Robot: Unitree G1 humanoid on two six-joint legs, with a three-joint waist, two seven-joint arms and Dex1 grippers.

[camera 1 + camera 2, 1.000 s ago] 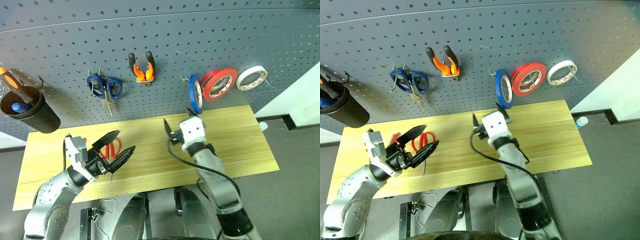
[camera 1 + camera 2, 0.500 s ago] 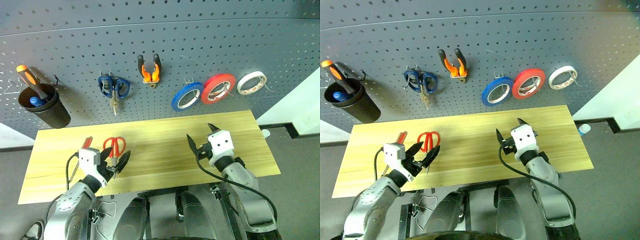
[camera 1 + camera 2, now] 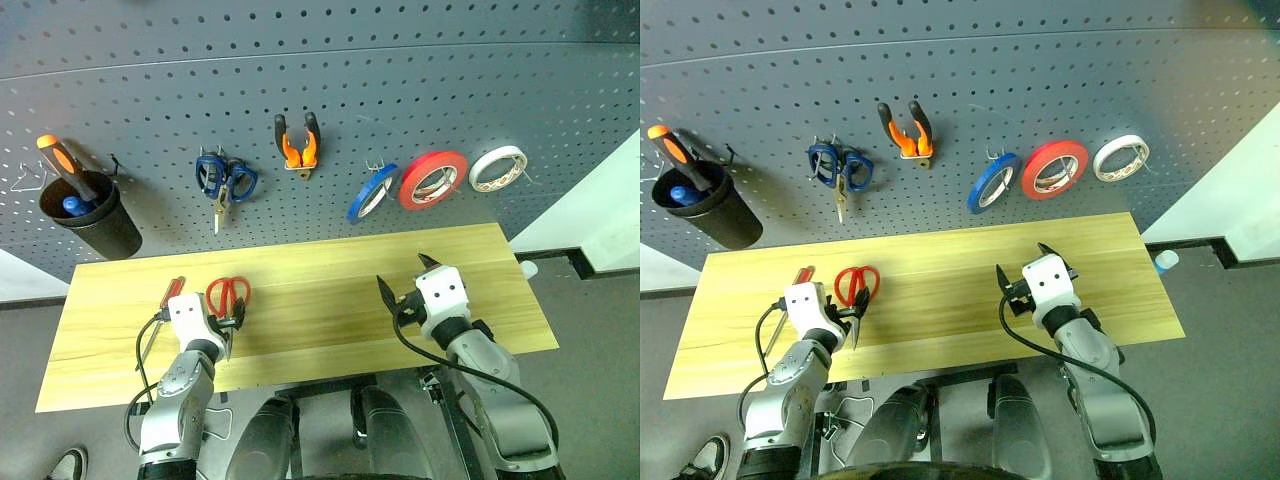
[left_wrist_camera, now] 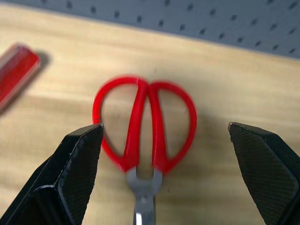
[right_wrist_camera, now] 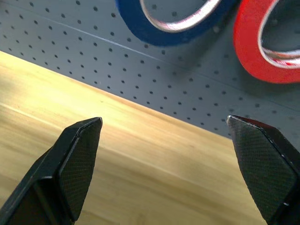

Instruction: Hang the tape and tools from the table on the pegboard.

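The blue tape (image 3: 372,192) hangs on a hook of the dark grey pegboard (image 3: 400,80), turned partly edge-on. The orange-and-black pliers (image 3: 297,140) hang higher up, left of it. On the table (image 3: 330,275) lie the red-handled scissors (image 4: 144,126) and, to their left, the slim red-handled screwdriver (image 3: 170,298). My left gripper (image 4: 166,133) is low over the table and open, one finger on each side of the scissors' handles without gripping them. Over the table's right half my right gripper (image 3: 402,275) is open and holds nothing, below the blue tape (image 5: 173,18).
A red-orange roll (image 3: 432,180) and a white roll (image 3: 496,168) hang right of the blue tape. Blue-handled scissors (image 3: 224,178) hang left of the pliers. A black cup (image 3: 95,222) holding an orange-and-black screwdriver hangs at the far left.
My left gripper came down and forward to the red scissors. My right gripper drew back from the blue tape to above the table. The tape has swung on its hook.
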